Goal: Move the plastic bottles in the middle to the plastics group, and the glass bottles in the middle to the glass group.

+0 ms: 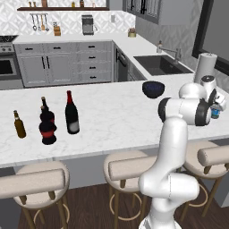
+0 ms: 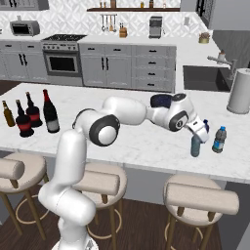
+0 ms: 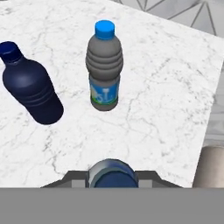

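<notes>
At surface's right end: my tool (image 2: 196, 140) clamped on light-blue bottle (image 2: 196, 146).
Beside plastics group (image 2: 219, 139); release left, wine bottle (image 1: 71, 114) unmoved.

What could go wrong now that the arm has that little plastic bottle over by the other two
The gripper is shut on the light-blue bottle, gripping near its cap, so the bottle may tip when let go. The labelled bottle and the dark blue bottle stand close ahead, and a forward nudge could topple either. This spot also looks near the counter edge, so a fallen bottle might roll off.

Base views flank arm; share counter (image 1: 112, 116).
</notes>
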Available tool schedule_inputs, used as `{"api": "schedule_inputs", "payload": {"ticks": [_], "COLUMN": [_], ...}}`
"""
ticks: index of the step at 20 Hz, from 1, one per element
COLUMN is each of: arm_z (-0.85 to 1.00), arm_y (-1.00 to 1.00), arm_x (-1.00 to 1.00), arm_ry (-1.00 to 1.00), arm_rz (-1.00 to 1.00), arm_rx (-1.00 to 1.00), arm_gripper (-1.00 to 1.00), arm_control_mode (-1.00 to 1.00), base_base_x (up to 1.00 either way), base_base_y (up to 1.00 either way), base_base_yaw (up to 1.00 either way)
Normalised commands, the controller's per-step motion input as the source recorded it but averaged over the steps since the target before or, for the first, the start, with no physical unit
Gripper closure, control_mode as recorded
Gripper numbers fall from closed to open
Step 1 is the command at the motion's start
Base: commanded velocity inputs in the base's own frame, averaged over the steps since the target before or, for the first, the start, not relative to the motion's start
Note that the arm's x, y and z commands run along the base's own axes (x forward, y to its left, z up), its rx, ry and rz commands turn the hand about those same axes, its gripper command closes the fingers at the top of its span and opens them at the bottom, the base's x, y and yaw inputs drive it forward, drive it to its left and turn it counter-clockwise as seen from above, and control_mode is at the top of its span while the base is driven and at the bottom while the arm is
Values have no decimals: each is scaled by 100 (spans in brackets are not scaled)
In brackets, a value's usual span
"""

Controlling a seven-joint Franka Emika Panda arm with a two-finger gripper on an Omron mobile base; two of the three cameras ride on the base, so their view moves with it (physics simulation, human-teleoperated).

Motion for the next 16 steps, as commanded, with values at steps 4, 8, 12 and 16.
{"api": "schedule_inputs", "payload": {"ticks": [4, 8, 12, 16], "arm_z": [-19, 0, 0, 0], "arm_y": [0, -8, -26, -33], "arm_x": [6, 20, 36, 17], "arm_ry": [-5, -1, 0, 0], "arm_rz": [0, 0, 0, 0], "arm_rx": [0, 1, 1, 3], "arm_gripper": [100, 100, 100, 100], "arm_control_mode": [-100, -100, -100, -100], "base_base_x": [0, 0, 0, 0], "base_base_y": [0, 0, 0, 0], "base_base_yaw": [0, 0, 0, 0]}}
